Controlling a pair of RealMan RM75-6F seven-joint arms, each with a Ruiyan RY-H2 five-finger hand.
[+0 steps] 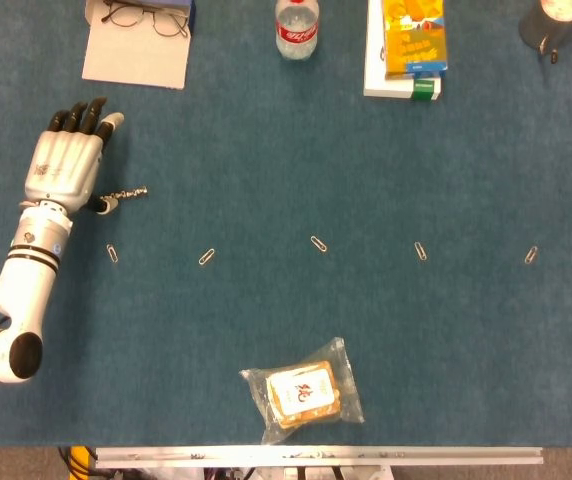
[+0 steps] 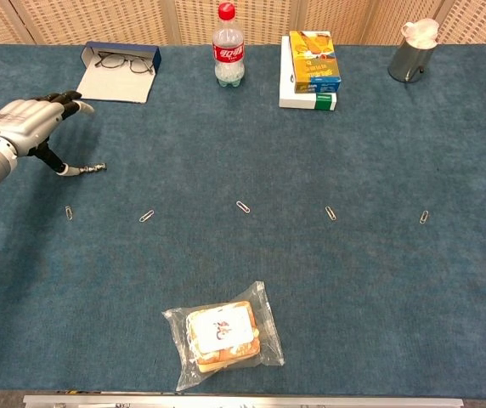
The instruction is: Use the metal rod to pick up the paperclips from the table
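At the near edge of the table (image 1: 486, 340) a bagged snack (image 1: 304, 392) is lying, out of the way. Behind it the paperclips (image 1: 318, 243) are lying in a spaced row, so the rod can reach each one separately. Further left, the left hand (image 1: 66, 170) is open, touching the metal rod (image 1: 126, 194) at one end with a fingertip, the other fingers bent forward; the free end is pointing right, leaving it free for the clips

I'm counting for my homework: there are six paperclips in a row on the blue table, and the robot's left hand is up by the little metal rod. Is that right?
Almost. The row has five paperclips, not six: the head view shows them at and. The rest holds: they lie in a row on the blue table, and the left hand is by the metal rod.
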